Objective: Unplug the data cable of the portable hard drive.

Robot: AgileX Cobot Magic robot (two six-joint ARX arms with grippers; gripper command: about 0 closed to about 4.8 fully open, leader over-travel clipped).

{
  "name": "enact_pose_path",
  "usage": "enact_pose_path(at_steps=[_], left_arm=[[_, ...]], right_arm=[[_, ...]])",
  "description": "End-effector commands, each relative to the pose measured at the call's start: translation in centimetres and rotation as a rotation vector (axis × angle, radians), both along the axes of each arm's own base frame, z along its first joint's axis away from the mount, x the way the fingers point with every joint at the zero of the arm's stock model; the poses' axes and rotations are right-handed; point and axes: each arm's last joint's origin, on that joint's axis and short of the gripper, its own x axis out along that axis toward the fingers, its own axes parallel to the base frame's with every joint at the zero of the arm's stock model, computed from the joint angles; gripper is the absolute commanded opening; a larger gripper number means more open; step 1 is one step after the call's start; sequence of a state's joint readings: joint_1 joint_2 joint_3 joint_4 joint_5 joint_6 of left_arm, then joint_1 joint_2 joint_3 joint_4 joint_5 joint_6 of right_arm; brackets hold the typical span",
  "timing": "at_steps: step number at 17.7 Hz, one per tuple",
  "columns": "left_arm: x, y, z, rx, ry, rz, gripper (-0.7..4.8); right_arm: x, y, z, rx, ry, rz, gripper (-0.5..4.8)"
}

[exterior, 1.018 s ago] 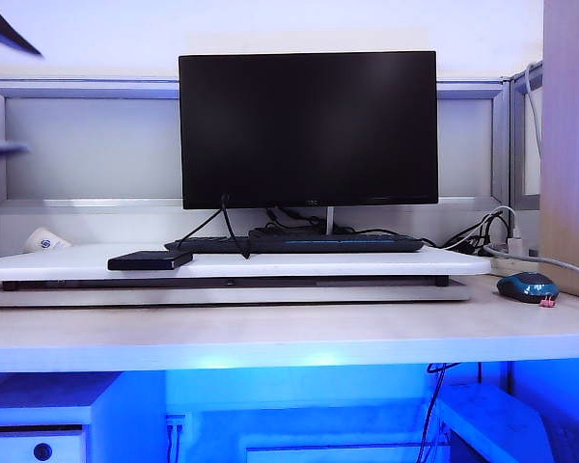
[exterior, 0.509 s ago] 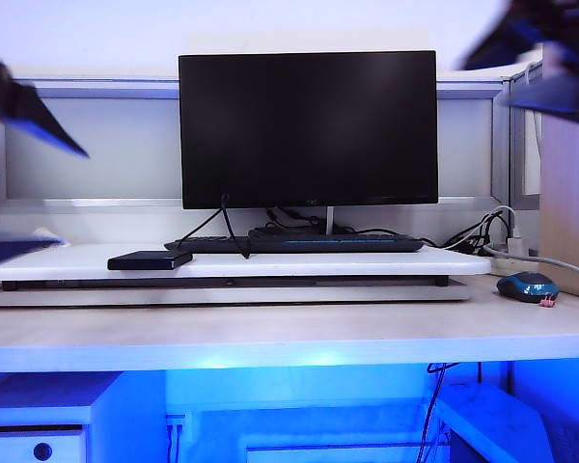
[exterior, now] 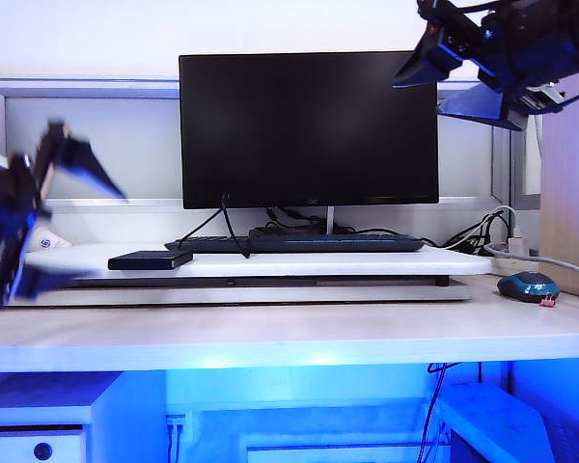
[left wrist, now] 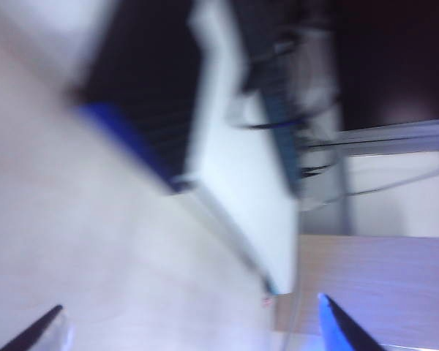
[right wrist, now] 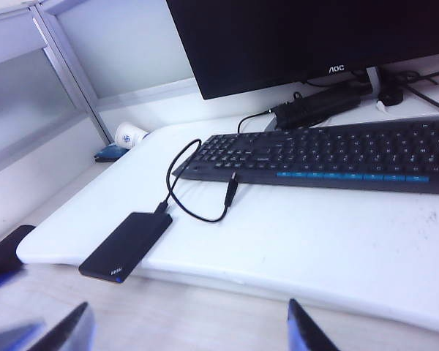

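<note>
**Both tools arrive**

Only partly in view a second ago, the left tool point(exterior: 39, 217) and right tool point(exterior: 463, 72) now hover wide and empty. The drive point(right wrist: 126, 245), cable point(right wrist: 194, 212) still plugged, lies ahead below the right tool; unplugging hasn't begun.

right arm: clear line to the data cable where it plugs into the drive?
Probably yes. The right gripper is open, high above the desk; the data cable and portable hard drive lie exposed on the white shelf, nothing between.
</note>
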State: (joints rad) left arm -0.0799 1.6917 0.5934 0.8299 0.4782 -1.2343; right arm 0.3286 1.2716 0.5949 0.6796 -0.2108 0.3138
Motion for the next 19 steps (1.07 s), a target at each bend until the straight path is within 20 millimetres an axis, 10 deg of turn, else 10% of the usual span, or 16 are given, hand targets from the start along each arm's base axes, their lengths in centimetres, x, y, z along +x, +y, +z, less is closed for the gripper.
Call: enact_pose_path(at_steps=[1,19], left_arm=[[1.1,-0.1,-0.8,0.008,0.007,-0.013,4.66],[6.6,-0.5,-1.2,0.043,-0.05,-0.004,4.65]], right_arm=[[0.4,0.2,0.6,-0.003,-0.027,0.004,3.39],[5.9,3.9,0.3,-0.052,0.016,0.115,3.38]])
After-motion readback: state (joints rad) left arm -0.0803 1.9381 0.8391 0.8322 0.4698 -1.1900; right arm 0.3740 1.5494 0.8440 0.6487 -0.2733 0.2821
